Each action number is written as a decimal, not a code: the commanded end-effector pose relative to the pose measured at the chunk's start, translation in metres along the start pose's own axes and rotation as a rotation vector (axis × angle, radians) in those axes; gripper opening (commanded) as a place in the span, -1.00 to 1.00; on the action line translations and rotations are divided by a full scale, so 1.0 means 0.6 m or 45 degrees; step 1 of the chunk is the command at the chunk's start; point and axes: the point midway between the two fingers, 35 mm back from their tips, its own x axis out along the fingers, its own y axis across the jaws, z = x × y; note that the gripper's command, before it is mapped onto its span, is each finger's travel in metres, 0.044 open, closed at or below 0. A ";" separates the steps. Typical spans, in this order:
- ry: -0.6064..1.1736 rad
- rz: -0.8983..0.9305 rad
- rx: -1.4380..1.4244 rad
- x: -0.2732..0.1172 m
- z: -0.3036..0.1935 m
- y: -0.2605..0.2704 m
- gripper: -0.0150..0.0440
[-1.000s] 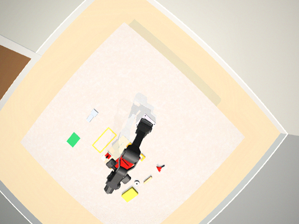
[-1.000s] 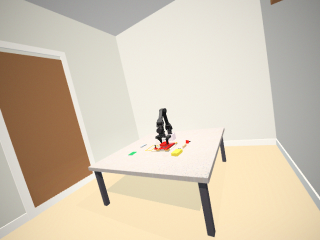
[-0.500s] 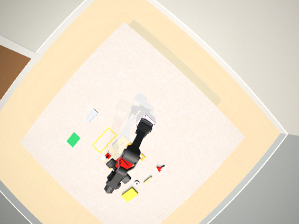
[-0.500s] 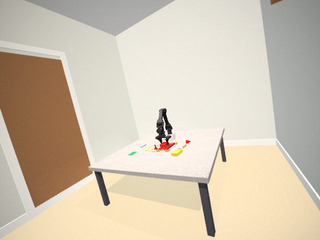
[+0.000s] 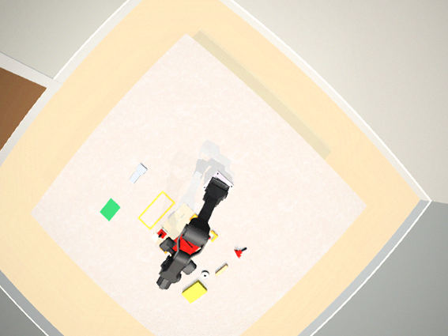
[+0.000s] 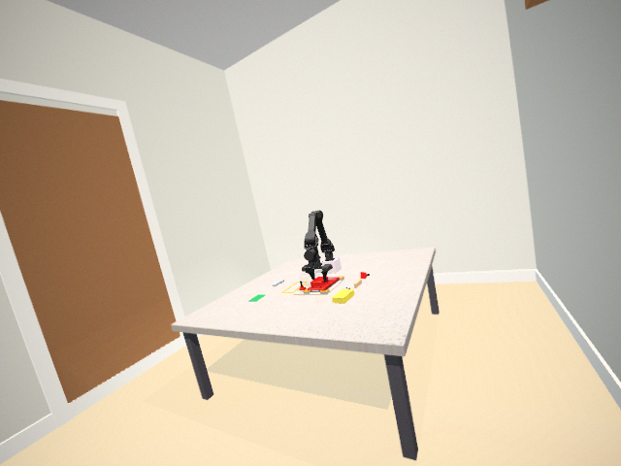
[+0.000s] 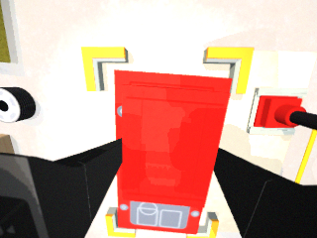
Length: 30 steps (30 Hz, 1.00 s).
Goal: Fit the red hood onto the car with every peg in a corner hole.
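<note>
Jaws (image 6: 316, 276) stand well apart, clamped on the two sides of the red hood (image 7: 170, 139), which covers much of the red chassis (image 6: 331, 282) between the yellow corner brackets of the jig (image 7: 243, 74); the chassis shows at the grey panel end, with two pale round spots beside that panel. Whether the hood sits flat, or any peg is in its hole, I cannot tell; on the worktop (image 5: 254, 138) (image 6: 301, 325), a yellow block (image 5: 194, 291) (image 6: 343, 295) lies near the jig.
</note>
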 end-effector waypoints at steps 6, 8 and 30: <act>0.001 0.002 0.002 0.010 0.000 0.001 -0.49; 0.001 0.002 0.002 0.012 0.000 0.001 -0.49; 0.003 -0.001 0.000 0.014 -0.001 0.000 0.49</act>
